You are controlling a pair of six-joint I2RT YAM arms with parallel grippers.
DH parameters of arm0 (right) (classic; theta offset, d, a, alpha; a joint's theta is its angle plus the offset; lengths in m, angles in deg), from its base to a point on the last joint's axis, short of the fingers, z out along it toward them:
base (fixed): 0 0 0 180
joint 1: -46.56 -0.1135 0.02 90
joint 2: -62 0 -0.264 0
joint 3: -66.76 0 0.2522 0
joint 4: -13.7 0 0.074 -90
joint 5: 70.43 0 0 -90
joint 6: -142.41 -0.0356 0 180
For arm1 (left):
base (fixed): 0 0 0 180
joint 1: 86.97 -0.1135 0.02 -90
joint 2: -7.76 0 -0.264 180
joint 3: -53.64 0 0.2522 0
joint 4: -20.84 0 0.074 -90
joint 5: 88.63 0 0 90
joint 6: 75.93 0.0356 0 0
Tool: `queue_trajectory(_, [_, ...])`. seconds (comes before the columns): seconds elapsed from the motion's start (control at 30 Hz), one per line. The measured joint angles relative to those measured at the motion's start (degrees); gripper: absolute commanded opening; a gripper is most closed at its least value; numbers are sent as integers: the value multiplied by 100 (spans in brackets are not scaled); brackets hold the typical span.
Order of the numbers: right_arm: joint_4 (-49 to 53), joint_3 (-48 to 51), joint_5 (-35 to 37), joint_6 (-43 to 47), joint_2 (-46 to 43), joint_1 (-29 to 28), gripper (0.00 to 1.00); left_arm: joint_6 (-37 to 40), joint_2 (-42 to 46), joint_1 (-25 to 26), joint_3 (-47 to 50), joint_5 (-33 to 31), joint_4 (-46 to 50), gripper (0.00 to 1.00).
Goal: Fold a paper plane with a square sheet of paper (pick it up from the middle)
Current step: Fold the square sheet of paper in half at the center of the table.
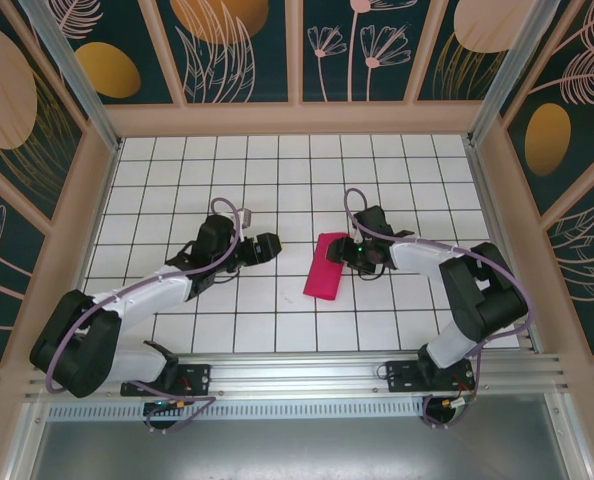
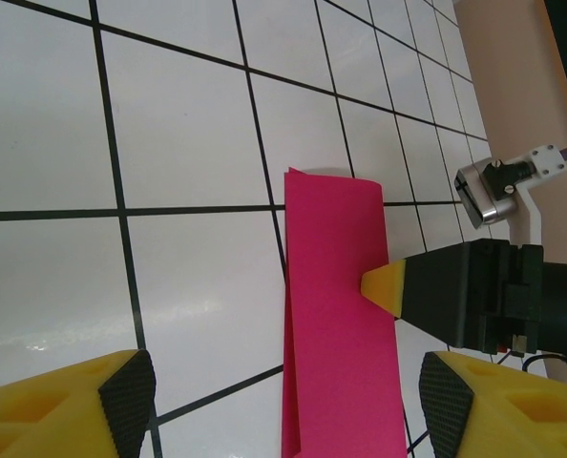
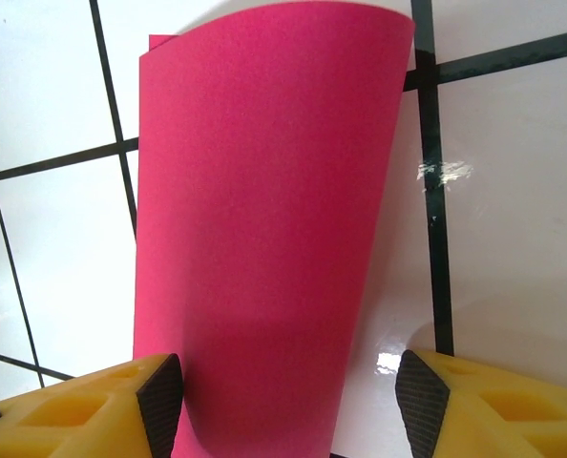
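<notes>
The square sheet of paper [image 1: 326, 265] lies on the white tiled floor, folded in half into a narrow magenta strip, slightly slanted. My left gripper [image 1: 274, 247] hovers just left of its far end, open. In the left wrist view the paper [image 2: 341, 315] runs between my wide-apart left gripper [image 2: 285, 405] pads without touching them. My right gripper [image 1: 349, 252] is at the strip's far right edge, and one yellow fingertip [image 2: 384, 286] of it rests at that edge. In the right wrist view the paper's top layer [image 3: 264, 219] bulges upward between the open right gripper [image 3: 291, 401].
Wooden walls [image 1: 297, 120] enclose the tiled floor [image 1: 277, 170] on three sides. An aluminium rail [image 1: 297, 375] carrying both arm bases runs along the near edge. The two grippers face each other closely across the strip.
</notes>
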Motion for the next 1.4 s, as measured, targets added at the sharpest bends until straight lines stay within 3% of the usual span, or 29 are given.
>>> queue_trajectory(0.5, [295, 109, 785, -332, -284, -319, 69, -2, -85, 17, -2, -87, -140, 75])
queue_trajectory(1.4, [315, 17, 1029, -966, -153, -417, 71, -2, -192, 17, -2, -81, -291, 76])
